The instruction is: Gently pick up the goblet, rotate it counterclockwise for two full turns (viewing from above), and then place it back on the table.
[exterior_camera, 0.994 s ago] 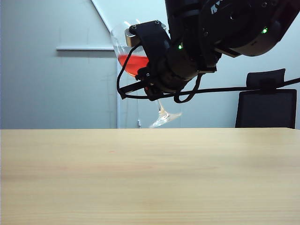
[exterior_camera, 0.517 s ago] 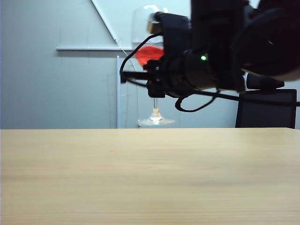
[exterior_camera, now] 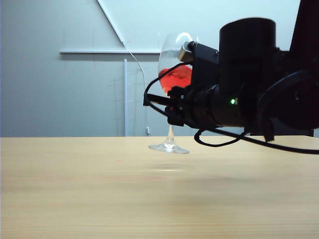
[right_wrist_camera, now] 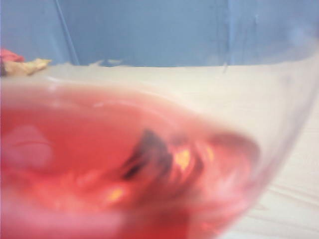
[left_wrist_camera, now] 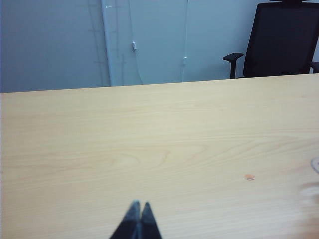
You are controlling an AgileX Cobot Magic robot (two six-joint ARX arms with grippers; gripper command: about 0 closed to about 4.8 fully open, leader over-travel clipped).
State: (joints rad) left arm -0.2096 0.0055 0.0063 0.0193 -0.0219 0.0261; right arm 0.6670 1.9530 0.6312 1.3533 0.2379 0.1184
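A: Where is the tall clear wine goblet with red liquid [exterior_camera: 173,79] compared with the right gripper [exterior_camera: 172,105]?

B: In the exterior view the right gripper comes in from the right side and is closed on the goblet just under the bowl, at the top of the stem. The goblet stands upright in the grip. Its round foot hangs a little above the wide light beige wood-grain table [exterior_camera: 99,189], with a pale shadow under it, so it does not touch.

A: And the left gripper?

B: The left gripper [left_wrist_camera: 139,211] shows only in its own wrist view. Its two dark tips are pressed together, holding nothing, low over the bare table and well apart from the goblet.

A: What else is around?

B: A black office chair [left_wrist_camera: 284,40] stands behind the far edge of the table, in front of a grey wall. A small orange spot [left_wrist_camera: 249,177] lies on the wood. The black arm and its cables cover part of the bowl and the upper stem from the exterior camera.

A: How does the goblet look?

B: In the right wrist view the bowl [right_wrist_camera: 149,164] fills nearly the whole picture, blurred, with pink-red liquid and small bright reflections in it. From outside, the liquid fills only the lower part of the bowl.
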